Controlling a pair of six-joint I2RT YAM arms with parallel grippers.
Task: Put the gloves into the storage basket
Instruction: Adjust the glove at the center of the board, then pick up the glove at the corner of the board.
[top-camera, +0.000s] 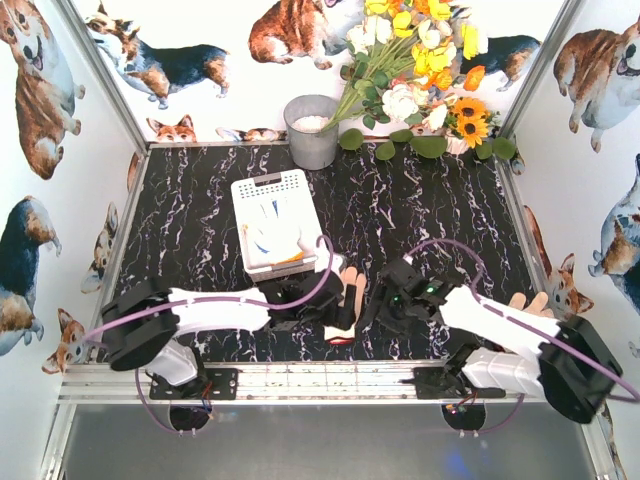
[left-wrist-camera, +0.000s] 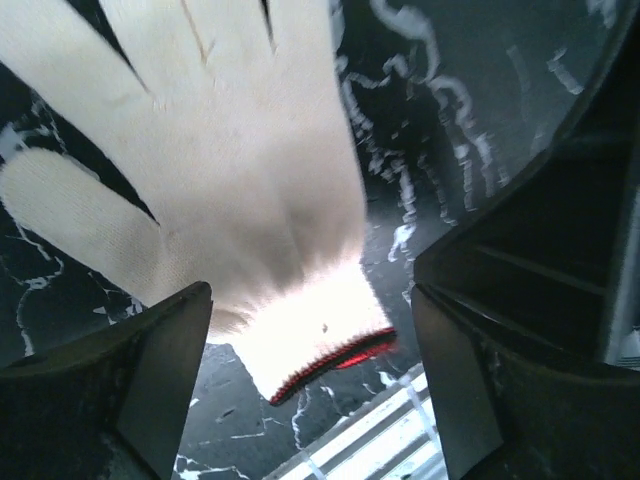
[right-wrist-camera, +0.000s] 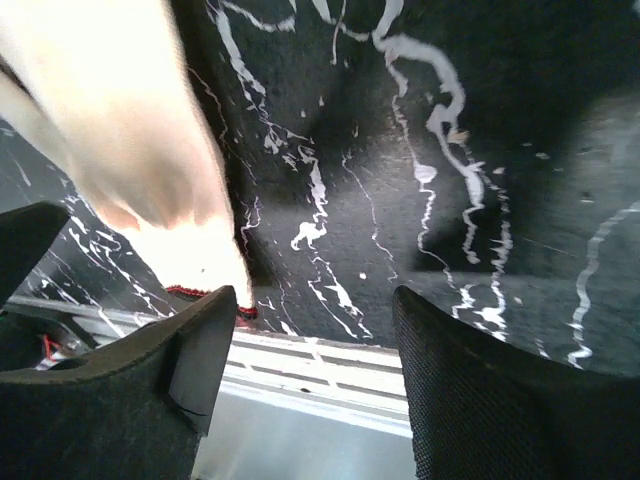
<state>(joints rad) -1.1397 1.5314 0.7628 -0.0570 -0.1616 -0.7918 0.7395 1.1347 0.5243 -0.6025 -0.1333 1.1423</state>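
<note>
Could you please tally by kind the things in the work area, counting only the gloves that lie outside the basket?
Loose gloves: 2
Basket: 1
Bucket: 1
Bunch of flowers: 1
Total: 5

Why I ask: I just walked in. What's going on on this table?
Two arms are working beside the white storage basket, which already holds a few gloves. The left gripper and right gripper hover open at the red-trimmed cuff of a beige glove lying on the table; neither grips it. Another beige glove lies by the right arm.
</note>
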